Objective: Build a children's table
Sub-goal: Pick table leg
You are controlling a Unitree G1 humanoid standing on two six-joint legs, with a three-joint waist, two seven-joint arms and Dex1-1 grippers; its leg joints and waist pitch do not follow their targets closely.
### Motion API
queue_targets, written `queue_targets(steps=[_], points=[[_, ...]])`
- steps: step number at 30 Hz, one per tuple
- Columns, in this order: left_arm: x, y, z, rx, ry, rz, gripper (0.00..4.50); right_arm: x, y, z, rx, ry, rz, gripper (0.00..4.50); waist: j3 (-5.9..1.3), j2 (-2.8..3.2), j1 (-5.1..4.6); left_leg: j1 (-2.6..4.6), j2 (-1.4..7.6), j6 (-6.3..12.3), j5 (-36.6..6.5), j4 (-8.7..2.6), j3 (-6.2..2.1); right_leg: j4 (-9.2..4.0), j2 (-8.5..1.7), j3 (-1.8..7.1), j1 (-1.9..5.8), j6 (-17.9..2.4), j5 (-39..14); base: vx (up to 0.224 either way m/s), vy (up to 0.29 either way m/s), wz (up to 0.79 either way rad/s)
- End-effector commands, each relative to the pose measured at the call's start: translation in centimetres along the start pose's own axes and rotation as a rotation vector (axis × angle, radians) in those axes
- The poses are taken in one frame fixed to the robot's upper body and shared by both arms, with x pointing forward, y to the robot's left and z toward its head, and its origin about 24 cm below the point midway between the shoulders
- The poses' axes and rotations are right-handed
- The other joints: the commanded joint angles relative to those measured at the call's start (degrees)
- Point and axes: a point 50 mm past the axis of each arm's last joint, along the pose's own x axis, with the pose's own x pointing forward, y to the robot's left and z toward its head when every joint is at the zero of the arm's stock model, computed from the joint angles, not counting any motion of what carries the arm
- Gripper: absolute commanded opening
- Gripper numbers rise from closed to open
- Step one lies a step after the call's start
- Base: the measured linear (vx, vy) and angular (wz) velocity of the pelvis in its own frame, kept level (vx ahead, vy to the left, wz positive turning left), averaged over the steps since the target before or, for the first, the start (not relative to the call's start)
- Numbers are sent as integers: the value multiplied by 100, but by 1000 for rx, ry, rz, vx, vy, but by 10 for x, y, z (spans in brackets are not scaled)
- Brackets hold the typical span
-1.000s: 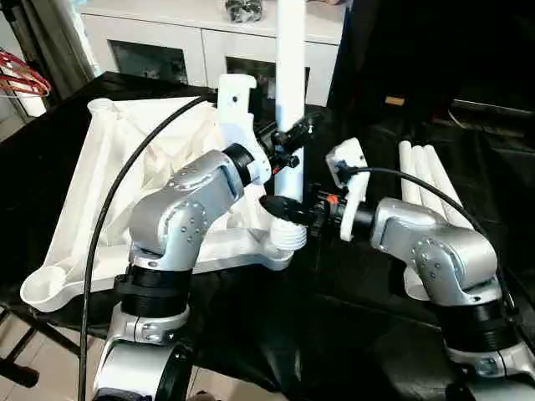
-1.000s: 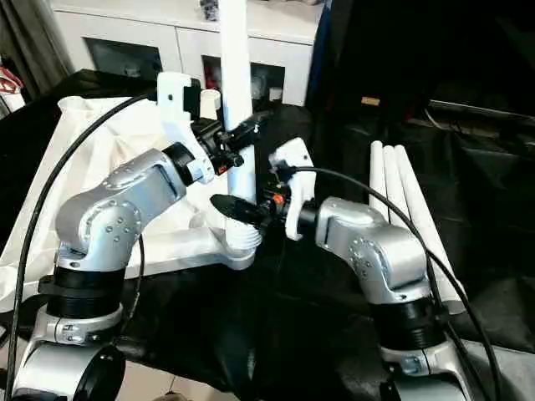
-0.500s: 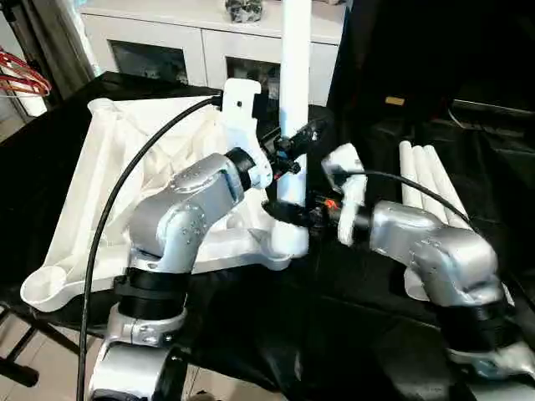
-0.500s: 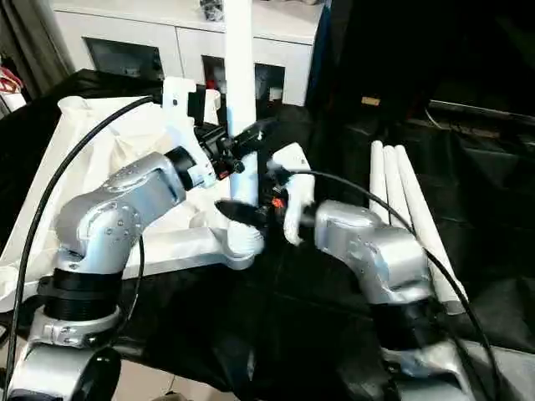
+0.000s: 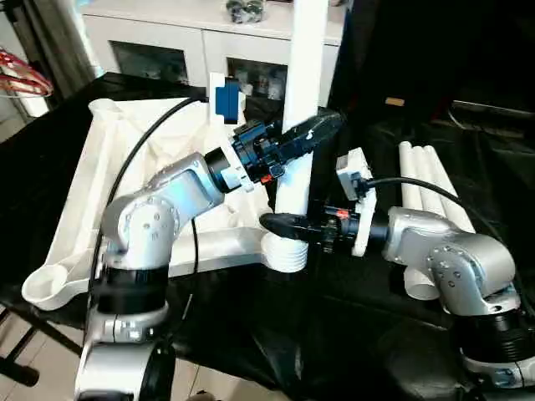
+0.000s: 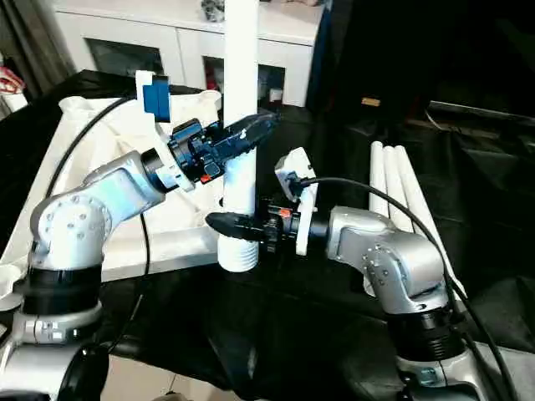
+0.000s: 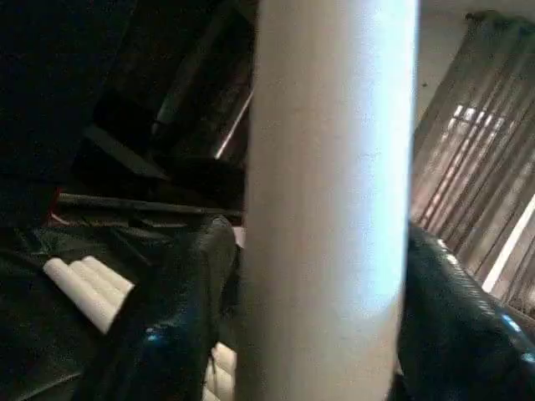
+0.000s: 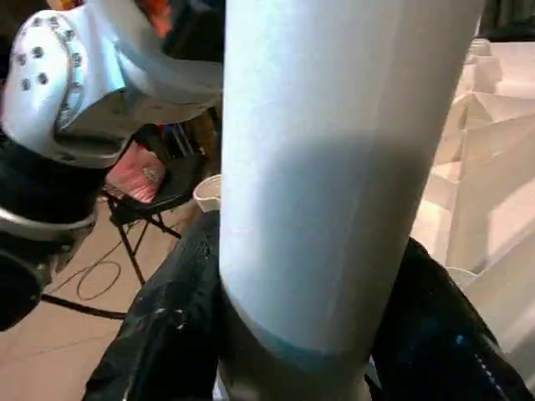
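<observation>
The white plastic tabletop [image 5: 125, 167] of the children's table lies upside down on a black-draped surface [image 5: 334, 334], its ribbed underside facing up and round sockets at its corners. One long white leg [image 5: 303, 92] is held upright at the corner socket [image 5: 284, 251] nearest the robot's right arm, its threaded lower end clear of the socket's mouth and its upper end running out of the top of the head views.

The left gripper [image 5: 299, 138] reaches in from the left and straddles the upright leg about midway up, one black finger on each side of the tube. In the left wrist view the leg [image 7: 330, 200] runs between the two dark fingers [image 7: 180, 317]; whether they press on it or stand just clear cannot be told.

The right gripper [image 5: 284, 224] comes in level from the right, low on the same leg, just above its threaded end. In the right wrist view its fingers [image 8: 167, 334] sit against both sides of the tube [image 8: 334, 167], pinching the leg.

Three more white legs [image 5: 426, 180] lie side by side on the black cloth to the right, beyond the right forearm. A white cabinet [image 5: 167, 42] with glass doors stands behind the tabletop.
</observation>
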Motion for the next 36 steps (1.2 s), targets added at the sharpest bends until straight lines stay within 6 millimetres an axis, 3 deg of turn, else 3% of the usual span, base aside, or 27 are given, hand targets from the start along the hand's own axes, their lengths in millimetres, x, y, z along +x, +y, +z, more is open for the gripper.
queue_targets(steps=[1,2,11,12,14,17,19,20,27,36], points=[[4,-2,-1,5,24,-19,263,-3,5,6,-26,-20,28,190,-424,1,0,41,308,78,-90,-379,-123,-437,-542,334,346,-1199,-96,0,0,0],[5,0,-1,6,23,-5,246,-3,5,6,-28,-19,26,190,-431,25,4,33,312,79,-35,-376,-128,-421,-551,335,349,-1231,25,0,0,0],[6,3,2,53,-26,105,186,-3,5,7,-55,-17,3,190,-425,-4,1,32,320,78,-111,-377,-126,-437,-557,335,365,-1264,-30,0,0,0],[6,3,2,53,-26,105,186,-3,5,7,-55,-17,3,246,-420,-6,-2,30,317,79,-121,-377,-125,-443,-554,335,363,-1257,-62,0,0,0],[6,0,1,95,-25,122,185,-1,0,8,-69,-11,-50,260,-425,-6,2,28,324,84,-95,-378,-131,-440,-558,336,364,-1244,-59,0,0,0],[6,-3,1,155,-16,142,184,2,-7,8,-64,-3,-105,280,-420,-55,-22,25,325,94,-45,-380,-123,-439,-556,339,357,-1207,-90,0,0,0],[7,-5,1,188,-13,145,183,4,-13,7,-73,32,-172,304,-421,-32,-21,35,323,63,1,-380,-125,-436,-547,334,341,-1180,-123,0,0,0],[8,-7,1,208,-4,140,183,5,-17,6,-70,47,-201,304,-418,-58,-24,35,322,56,-18,-383,-119,-440,-548,337,344,-1161,-160,0,0,0],[9,-12,-4,250,40,111,183,8,-21,3,-36,77,-221,304,-429,-49,-3,35,326,66,73,-379,-118,-396,-557,342,345,-1188,107,0,0,0],[10,-14,-7,266,49,104,183,13,-19,-1,-3,108,-202,304,-415,-56,-12,35,320,6,-22,-387,-115,-416,-556,344,344,-1161,-59,0,0,0]])
